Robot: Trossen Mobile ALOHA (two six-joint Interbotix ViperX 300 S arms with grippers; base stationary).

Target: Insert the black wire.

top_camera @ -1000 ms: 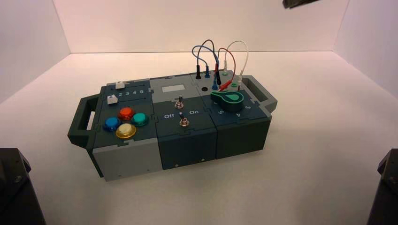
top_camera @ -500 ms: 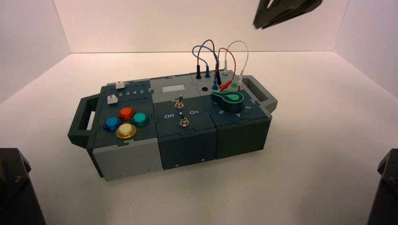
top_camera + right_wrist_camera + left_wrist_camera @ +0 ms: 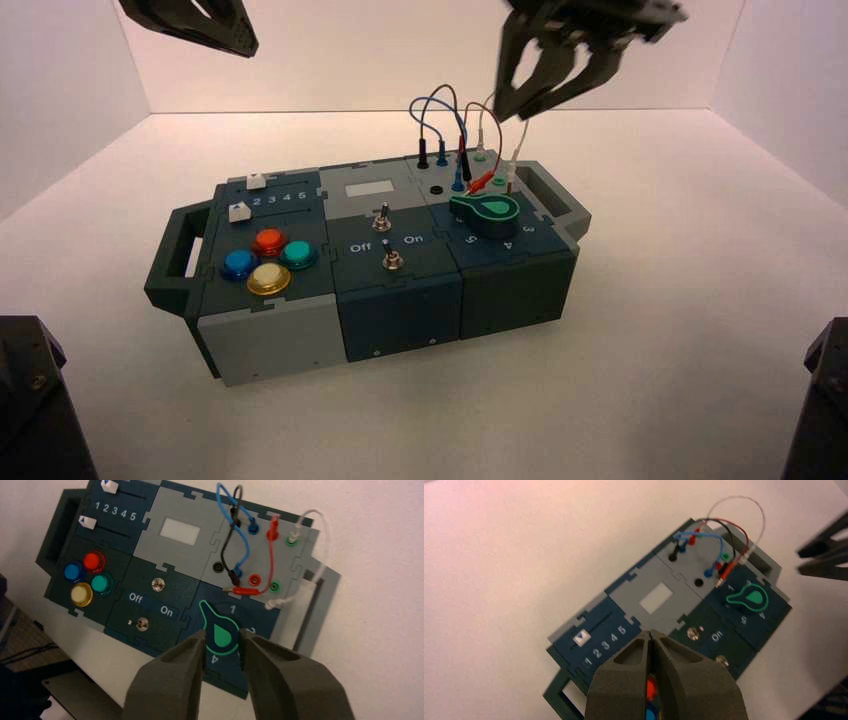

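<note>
The right gripper (image 3: 222,637) has its fingers parted over the box's gray socket panel, close to the tops of the wires, with nothing between them. The left gripper (image 3: 650,635), fingers closed together and gripping nothing, hangs above the slider and button end. The black wire (image 3: 230,535) arches over the gray socket panel (image 3: 260,545): one plug stands in a far-row socket, the other lies loose near the black socket (image 3: 218,567), beside the red wire's loose plug (image 3: 242,591). Blue (image 3: 245,537) and white wires (image 3: 326,535) loop close by.
</note>
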